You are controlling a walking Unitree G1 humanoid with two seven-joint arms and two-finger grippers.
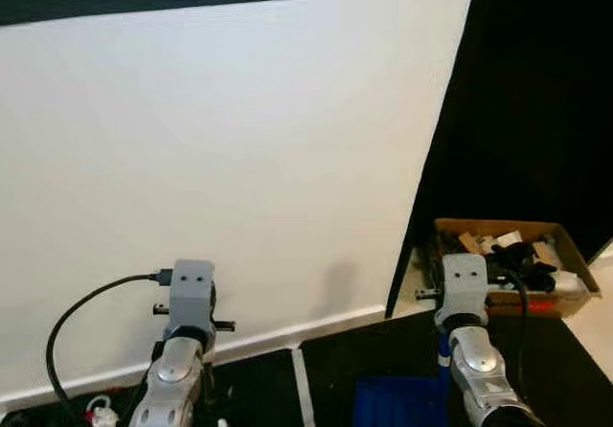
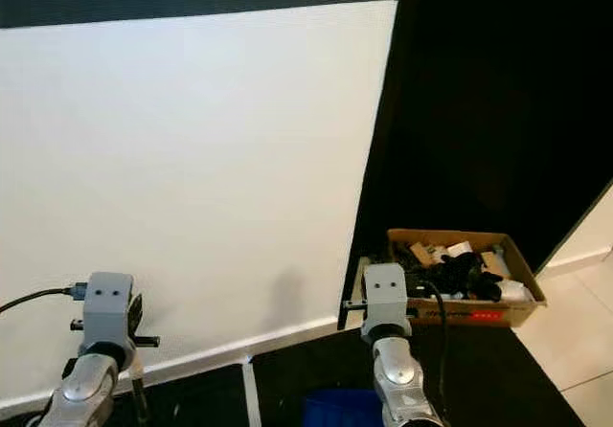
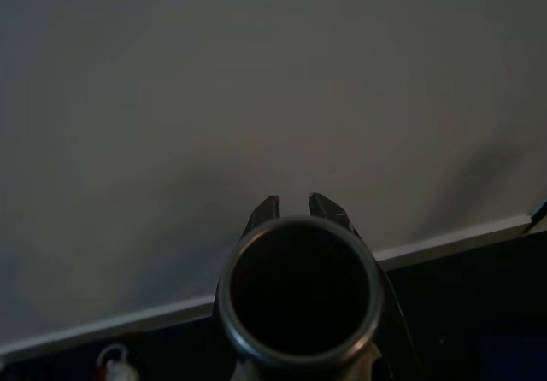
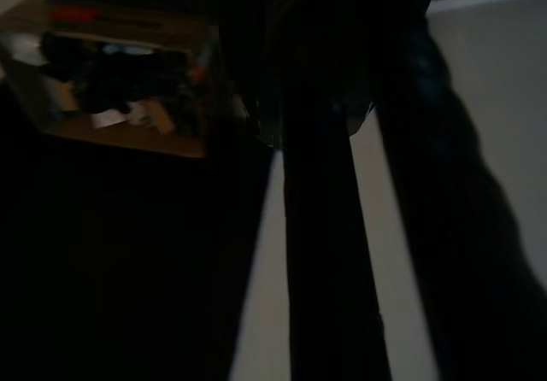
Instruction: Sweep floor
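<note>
A white wall is faced at close range, with a pale baseboard running along its foot above a dark floor. Both silver arms are raised before it. The left gripper is seen in its wrist view just behind the round end of a dark tube, about which the jaws appear to be closed, the two fingertips standing only slightly apart. The right gripper is shown very dark in its wrist view, and whether its jaws are open or closed cannot be told. A blue object lies low on the floor between the arms. An open cardboard box of mixed clutter is set on the floor by the dark panel to the right.
</note>
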